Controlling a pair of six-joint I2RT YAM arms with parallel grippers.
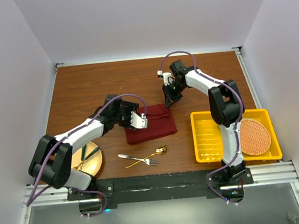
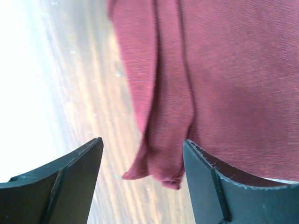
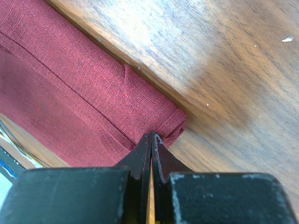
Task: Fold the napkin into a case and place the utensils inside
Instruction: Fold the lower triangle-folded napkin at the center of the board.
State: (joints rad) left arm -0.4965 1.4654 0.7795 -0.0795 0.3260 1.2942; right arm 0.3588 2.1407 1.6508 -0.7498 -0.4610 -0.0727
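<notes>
Jaws of the left gripper [image 2: 142,143] stand apart, straddling a loose, rumpled corner of the maroon napkin [image 1: 153,125]. Those of the right gripper [image 3: 151,136] are pressed together at the far folded corner; whether cloth is pinched there cannot be told. The fold is best done by taking the whole layered corner and drawing it flat and square, so the edges line up. The napkin lies mid-counter [image 1: 94,85] as a creased rectangle, with the fork [image 1: 130,157] and gold spoon [image 1: 161,150] crossed just beside it.
</notes>
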